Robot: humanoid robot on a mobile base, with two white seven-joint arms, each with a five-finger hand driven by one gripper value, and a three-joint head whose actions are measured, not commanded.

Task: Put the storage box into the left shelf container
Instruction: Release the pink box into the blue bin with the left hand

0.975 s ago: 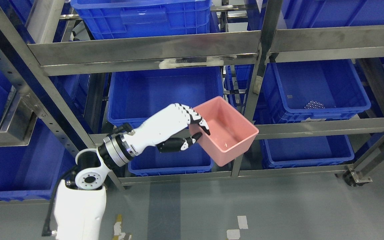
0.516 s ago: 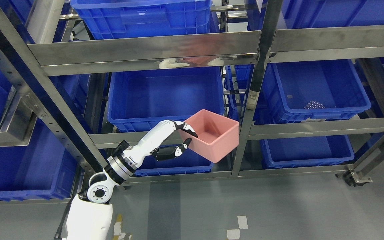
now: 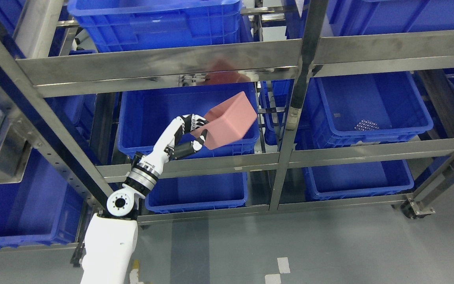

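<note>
My left hand (image 3: 195,132) is shut on the near edge of a pink storage box (image 3: 230,120). The box is tilted with its outer side toward me, so its inside is hidden. It hangs over the right part of the blue container (image 3: 152,114) on the middle level of the steel shelf, left bay. My white left arm rises from the lower left through the shelf opening. The rail above the bay shows a pink reflection (image 3: 225,75) of the box.
A steel upright (image 3: 296,106) stands just right of the box. Beyond it, another blue container (image 3: 380,106) holds a cluster of small metal balls (image 3: 365,125). More blue containers sit above, below and at far left. Grey floor lies in front.
My left arm has reached up and into the left bay, carrying the pink box from below the shelf rail to above the blue container and tipping it. The camera view has shifted slightly.
</note>
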